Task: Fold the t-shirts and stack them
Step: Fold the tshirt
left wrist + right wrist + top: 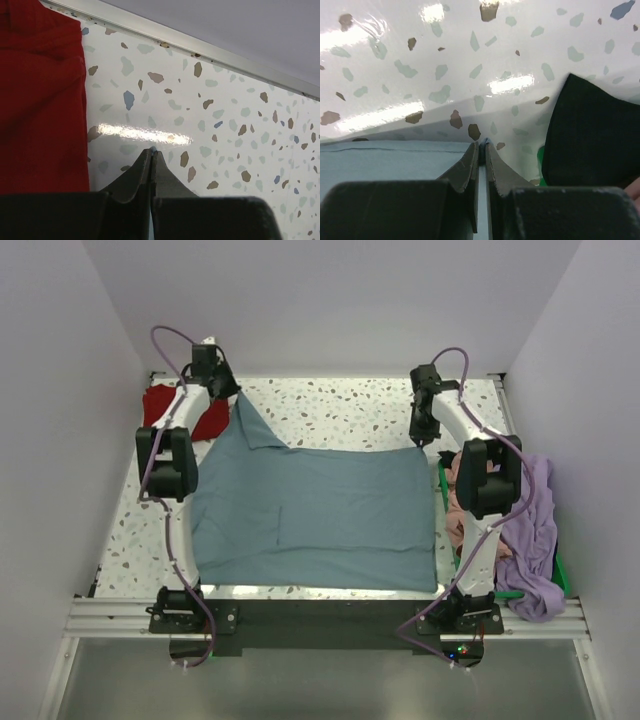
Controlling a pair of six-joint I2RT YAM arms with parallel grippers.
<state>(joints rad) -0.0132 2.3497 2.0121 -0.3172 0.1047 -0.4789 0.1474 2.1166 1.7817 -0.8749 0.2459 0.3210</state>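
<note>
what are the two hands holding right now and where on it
Both pinch the slate-blue t-shirt: the left hand has its far left corner, the right hand its far right corner.

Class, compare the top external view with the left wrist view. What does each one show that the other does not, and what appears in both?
Only the top external view shows the whole slate-blue t-shirt spread out, the right gripper at its far right corner, and the lavender t-shirt and salmon-pink t-shirt heaped at the right. Only the left wrist view shows the left gripper close up, its fingers pressed together. Both show the red t-shirt and the speckled table.
</note>
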